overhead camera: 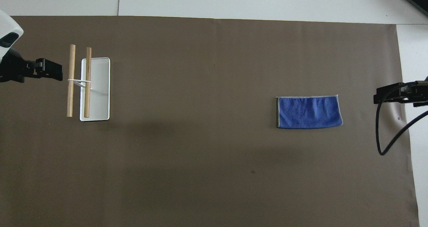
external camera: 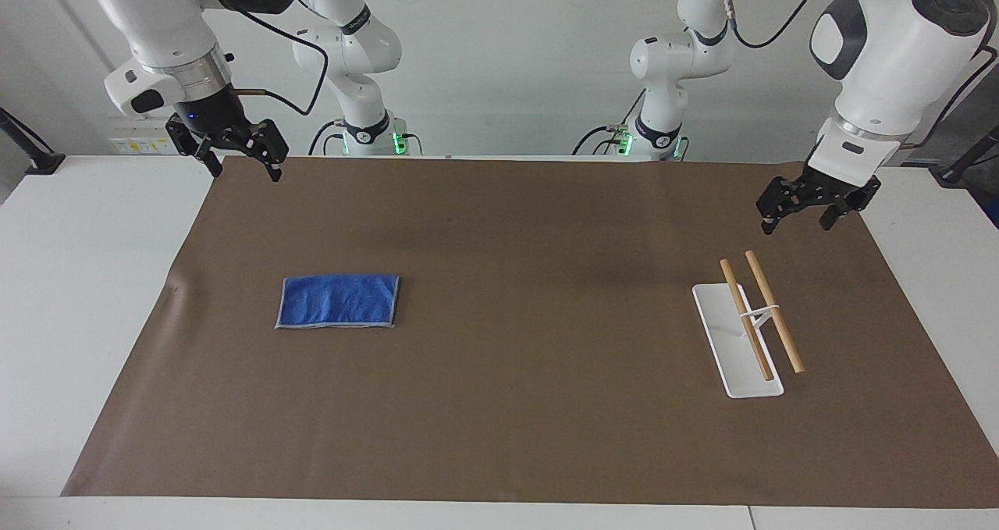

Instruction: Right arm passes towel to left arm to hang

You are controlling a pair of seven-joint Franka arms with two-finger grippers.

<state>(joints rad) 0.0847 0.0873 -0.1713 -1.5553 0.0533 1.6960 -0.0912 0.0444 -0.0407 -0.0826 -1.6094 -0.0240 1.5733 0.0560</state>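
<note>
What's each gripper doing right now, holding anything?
Right gripper: open, empty, raised over the mat's edge at its own end; towel lies flat, untouched.
Left gripper: open, empty, raised near the rack.

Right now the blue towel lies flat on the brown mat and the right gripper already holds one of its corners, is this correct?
Not quite. The towel lies flat on the brown mat, but the right gripper holds nothing; the facing view shows it raised over the mat's edge, apart from the towel.
</note>
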